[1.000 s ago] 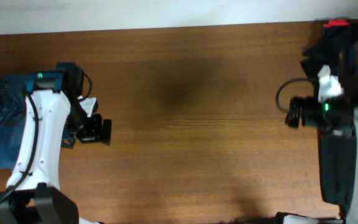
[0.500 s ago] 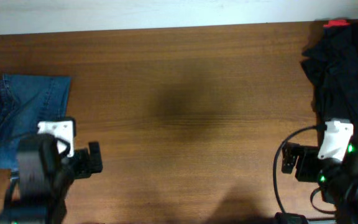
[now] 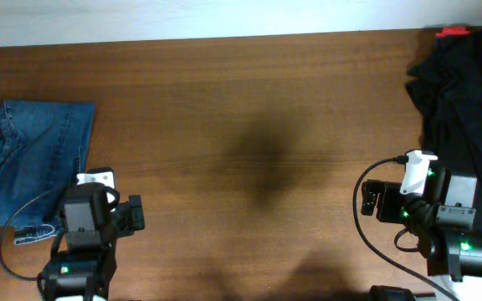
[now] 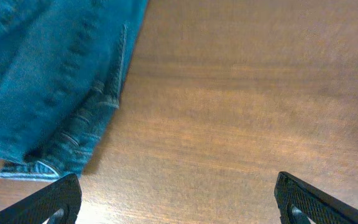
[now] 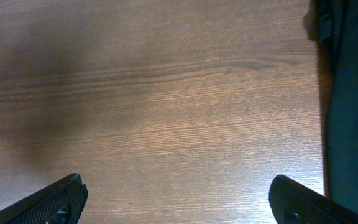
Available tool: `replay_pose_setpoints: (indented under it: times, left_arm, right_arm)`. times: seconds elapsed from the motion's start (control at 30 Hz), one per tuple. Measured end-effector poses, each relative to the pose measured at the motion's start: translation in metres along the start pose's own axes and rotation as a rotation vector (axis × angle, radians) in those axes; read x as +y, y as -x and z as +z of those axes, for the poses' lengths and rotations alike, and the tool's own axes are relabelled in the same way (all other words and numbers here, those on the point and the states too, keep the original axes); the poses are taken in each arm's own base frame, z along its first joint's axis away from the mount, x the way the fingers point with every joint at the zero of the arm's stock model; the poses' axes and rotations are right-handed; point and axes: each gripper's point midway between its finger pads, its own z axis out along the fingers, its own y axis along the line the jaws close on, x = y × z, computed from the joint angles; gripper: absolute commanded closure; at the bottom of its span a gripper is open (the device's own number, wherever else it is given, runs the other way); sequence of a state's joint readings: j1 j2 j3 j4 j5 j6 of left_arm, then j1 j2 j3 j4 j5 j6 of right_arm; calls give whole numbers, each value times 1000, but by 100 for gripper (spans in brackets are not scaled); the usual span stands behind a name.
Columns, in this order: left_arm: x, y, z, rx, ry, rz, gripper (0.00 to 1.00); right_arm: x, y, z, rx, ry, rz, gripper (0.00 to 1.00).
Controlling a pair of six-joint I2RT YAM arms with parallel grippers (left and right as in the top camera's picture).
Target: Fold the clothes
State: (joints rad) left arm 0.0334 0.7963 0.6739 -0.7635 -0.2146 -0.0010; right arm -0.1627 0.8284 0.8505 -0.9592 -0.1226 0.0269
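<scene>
The blue denim jeans (image 3: pixel 23 163) lie folded in a compact bundle at the table's left edge. They also show at the top left of the left wrist view (image 4: pixel 42 81), with light seam stitching. My left gripper (image 3: pixel 132 216) is open and empty, just right of the jeans' lower corner and not touching them; its fingers (image 4: pixel 48 202) stand wide apart over bare wood. My right gripper (image 3: pixel 375 201) is open and empty near the front right, its fingers (image 5: pixel 55 199) wide apart above the table.
A heap of black clothing (image 3: pixel 467 92) covers the right edge of the wooden table (image 3: pixel 249 125) and shows at the right of the right wrist view (image 5: pixel 353 106). A small red object (image 3: pixel 452 31) sits at the far right corner.
Both arms have drawn back toward the table's front edge. The left arm has moved off most of the jeans, which now lie largely uncovered.
</scene>
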Motion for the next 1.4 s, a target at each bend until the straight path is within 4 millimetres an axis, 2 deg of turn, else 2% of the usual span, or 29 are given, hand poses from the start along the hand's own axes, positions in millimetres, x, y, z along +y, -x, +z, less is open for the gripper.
replay_pose_setpoints:
  times: [0.3, 0.5, 0.63, 0.7, 0.83, 1.07, 1.1, 1.13, 1.2, 1.27, 1.4]
  left_arm:
    - [-6, -20, 28, 151, 1, 33, 1]
    - [-9, -31, 40, 227, 1, 50, 1]
    - [-10, -39, 48, 276, 1, 60, 1]
    - [-11, -42, 50, 294, 1, 64, 1]
    - [-12, -46, 53, 316, 1, 69, 1]
    - [-12, -47, 54, 323, 1, 70, 1]
    - [-12, -47, 54, 323, 1, 70, 1]
    - [-12, -48, 54, 325, 1, 71, 1]
    - [-12, -48, 55, 323, 1, 71, 1]
    - [-12, -48, 55, 325, 1, 71, 1]
    - [-12, -48, 55, 326, 1, 71, 1]
  right_arm:
    - [-1, -13, 19, 115, 8, 15, 1]
    - [-3, -25, 40, 229, 6, 28, 1]
    - [3, -39, 47, 314, 16, 4, 1]
    - [6, -35, 49, 296, 18, -15, 1]
    - [14, -3, 52, 146, 33, -56, 1]
    - [27, 53, 9, -211, 48, -123, 1]
    - [27, 56, 7, -239, 47, -128, 1]
    - [27, 62, -1, -339, 45, -145, 1]
    - [28, 65, -6, -455, 51, -157, 1]
    - [30, 59, -6, -566, 72, -169, 1]
    - [34, 41, 4, -672, 115, -193, 1]
